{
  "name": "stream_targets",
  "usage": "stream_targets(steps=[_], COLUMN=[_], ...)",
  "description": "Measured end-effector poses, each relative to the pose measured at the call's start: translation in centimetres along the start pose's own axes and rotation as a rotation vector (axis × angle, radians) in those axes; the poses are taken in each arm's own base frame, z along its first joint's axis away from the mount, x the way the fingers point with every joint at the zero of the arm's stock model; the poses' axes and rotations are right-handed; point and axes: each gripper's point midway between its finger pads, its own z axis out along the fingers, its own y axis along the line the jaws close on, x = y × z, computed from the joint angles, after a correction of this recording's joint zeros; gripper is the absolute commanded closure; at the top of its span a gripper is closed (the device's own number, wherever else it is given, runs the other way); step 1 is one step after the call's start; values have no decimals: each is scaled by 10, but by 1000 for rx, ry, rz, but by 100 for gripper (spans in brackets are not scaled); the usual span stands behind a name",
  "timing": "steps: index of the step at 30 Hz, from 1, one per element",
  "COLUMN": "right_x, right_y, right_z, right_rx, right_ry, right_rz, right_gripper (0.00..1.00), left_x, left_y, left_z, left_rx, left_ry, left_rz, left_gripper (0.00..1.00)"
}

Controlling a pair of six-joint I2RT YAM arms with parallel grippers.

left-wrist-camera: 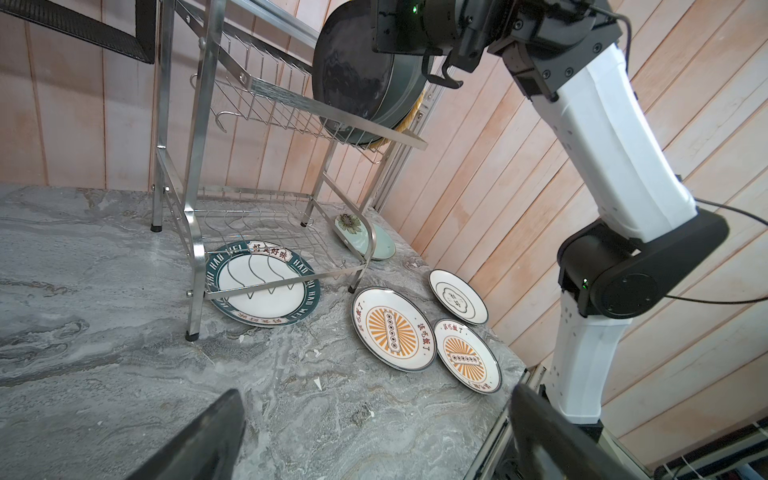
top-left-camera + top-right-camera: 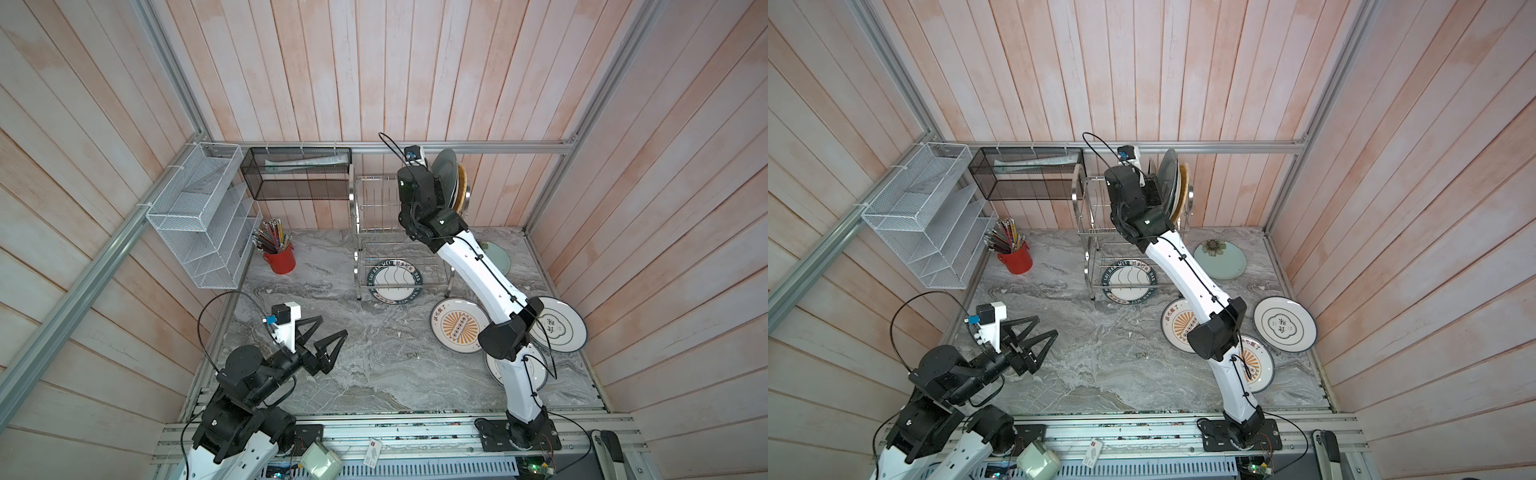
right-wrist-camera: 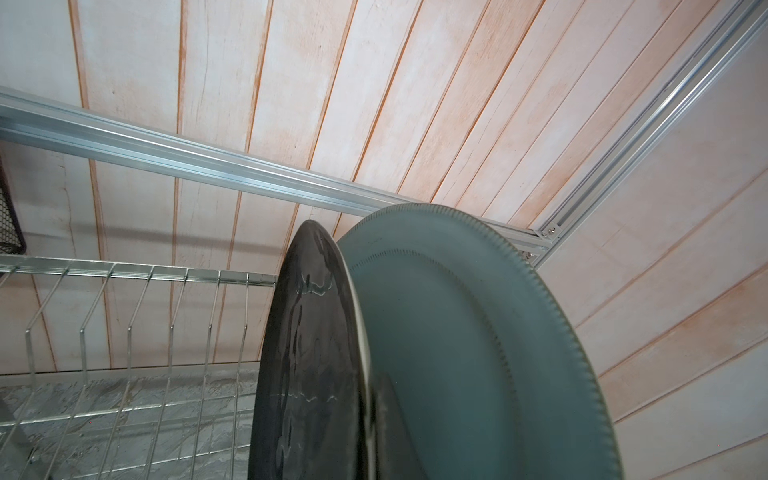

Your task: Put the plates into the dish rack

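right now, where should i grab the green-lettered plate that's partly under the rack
Grip the plate at its front rim, the arc that sticks out past the rack's lower front bar. Come in low from the robot's side, probably with the open left pincer: the plate lies flat, and the lower wires cover the rest.

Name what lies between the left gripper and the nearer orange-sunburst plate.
Only bare marble tabletop separates left gripper from orange-sunburst plate; both top views show it.

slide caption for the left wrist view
Upper tier of dish rack holds black plate on edge, five plates flat on table
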Motion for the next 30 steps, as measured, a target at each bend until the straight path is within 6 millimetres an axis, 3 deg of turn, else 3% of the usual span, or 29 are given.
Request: stream_targets(steps=[21,30], right_x=[12,14], right_y=[6,3], right_z=[9,17], right_rx=[-46,-64], right_ry=[31,38], right_rz=[48,75], right_gripper=[100,78], left_x=[-1,0], left_y=[0,1], left_z=[-1,-1], left_rx=[1,-3], left_ry=[-5,-4], left_rz=[2,1], left_gripper=[0,0])
